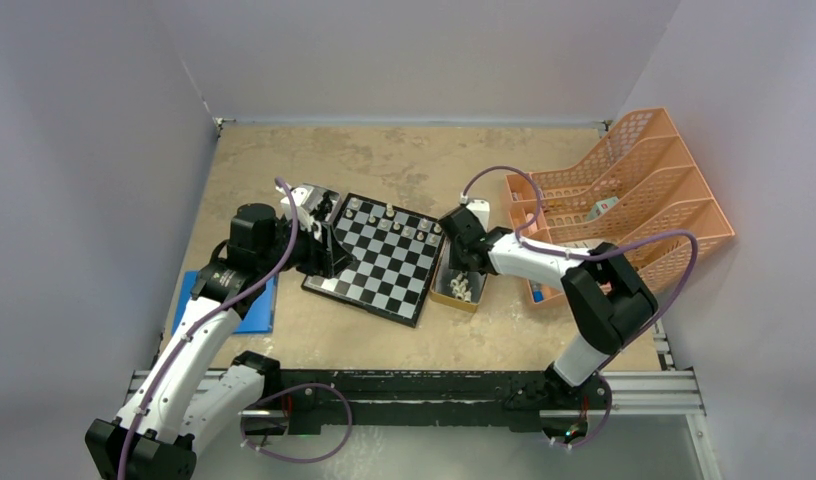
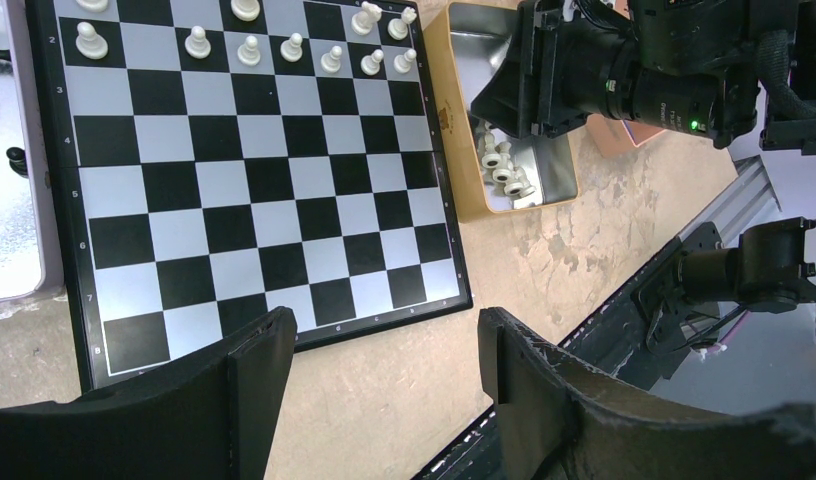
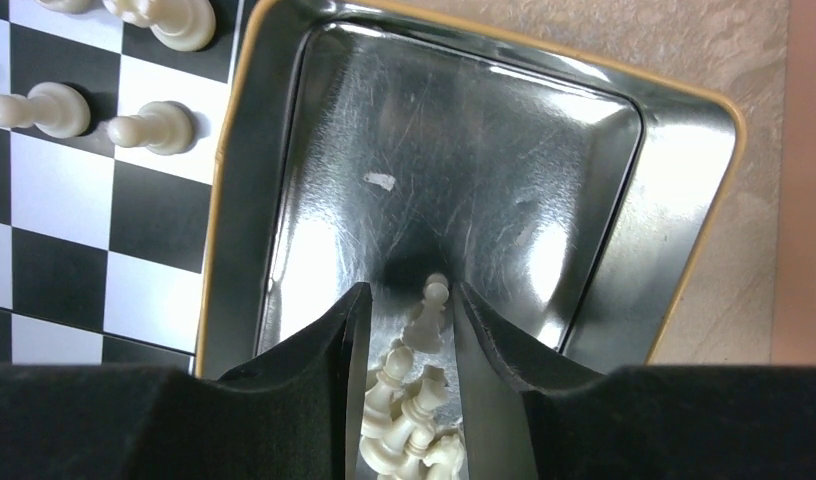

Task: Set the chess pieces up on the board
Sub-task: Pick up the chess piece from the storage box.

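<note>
The board (image 1: 379,262) lies mid-table, with cream-white pieces (image 1: 389,222) on its far two rows; they also show in the left wrist view (image 2: 247,48). My left gripper (image 2: 384,350) is open and empty, above the board's near-left rim (image 1: 329,255). My right gripper (image 3: 409,300) is low in a metal tray (image 3: 544,170), its jaws narrowly open around a heap of white pieces (image 3: 409,410). A white pawn (image 3: 429,312) lies at its fingertips. Black pieces (image 1: 321,205) sit in a white tray at the board's far-left corner.
An orange file rack (image 1: 624,190) stands at the right. A blue flat object (image 1: 252,305) lies under the left arm. The white tray (image 2: 14,230) borders the board's edge.
</note>
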`<state>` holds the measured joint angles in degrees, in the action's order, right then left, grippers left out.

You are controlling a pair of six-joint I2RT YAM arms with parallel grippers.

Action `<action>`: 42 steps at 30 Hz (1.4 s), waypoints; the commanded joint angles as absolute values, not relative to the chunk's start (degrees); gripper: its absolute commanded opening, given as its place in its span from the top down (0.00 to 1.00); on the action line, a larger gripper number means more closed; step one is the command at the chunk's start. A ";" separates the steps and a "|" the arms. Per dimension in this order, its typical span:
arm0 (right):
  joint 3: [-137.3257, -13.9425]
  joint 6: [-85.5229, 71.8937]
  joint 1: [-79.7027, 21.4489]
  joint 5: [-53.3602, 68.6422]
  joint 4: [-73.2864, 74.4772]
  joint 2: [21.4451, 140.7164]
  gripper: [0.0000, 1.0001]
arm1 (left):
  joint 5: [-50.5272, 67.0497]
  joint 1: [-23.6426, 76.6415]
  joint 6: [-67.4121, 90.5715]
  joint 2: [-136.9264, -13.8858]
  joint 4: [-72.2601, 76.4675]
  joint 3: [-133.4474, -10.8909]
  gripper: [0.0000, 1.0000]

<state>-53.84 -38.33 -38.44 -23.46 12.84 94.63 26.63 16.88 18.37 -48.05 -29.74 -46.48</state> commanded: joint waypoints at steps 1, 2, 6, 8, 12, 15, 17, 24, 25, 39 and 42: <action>-53.26 -39.94 -38.45 -25.10 15.25 91.58 0.61 | 27.68 16.62 18.11 -48.08 -28.56 -46.33 0.33; -53.26 -40.14 -38.42 -25.25 15.69 91.59 0.61 | 27.69 16.61 18.11 -48.01 -28.59 -46.34 0.33; -52.79 -40.15 -38.41 -24.71 15.30 91.12 0.63 | 27.69 16.66 18.11 -47.75 -28.57 -46.29 0.33; -52.51 -40.16 -38.41 -24.10 14.83 90.90 0.64 | 27.69 16.70 18.11 -47.77 -28.48 -46.14 0.33; -51.31 -40.32 -38.42 -23.14 14.04 90.62 0.64 | 27.69 16.70 18.10 -47.98 -28.56 -46.23 0.33; -50.77 -40.35 -38.45 -22.61 13.46 90.94 0.64 | 27.77 16.70 18.15 -48.07 -28.54 -46.23 0.33; -50.69 -40.39 -38.46 -22.59 13.49 90.99 0.65 | 27.77 16.70 18.19 -48.08 -28.54 -46.19 0.33; -50.07 -39.96 -38.79 -21.17 12.76 90.52 0.70 | 27.71 16.70 18.19 -48.29 -28.49 -46.20 0.33; -49.83 -39.92 -38.77 -20.72 12.46 90.53 0.71 | 27.69 16.70 18.19 -48.31 -28.48 -46.17 0.33; -51.37 -38.75 -39.60 -25.48 13.27 85.01 0.82 | 27.58 16.70 19.60 -49.34 -28.55 -46.87 0.36; -52.87 -37.00 -40.12 -26.99 13.62 82.23 0.83 | 28.99 16.69 21.00 -49.33 -28.19 -47.49 0.37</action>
<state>-49.50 -38.63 -39.46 -22.92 12.71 86.52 26.92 16.88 19.00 -49.52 -29.74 -46.15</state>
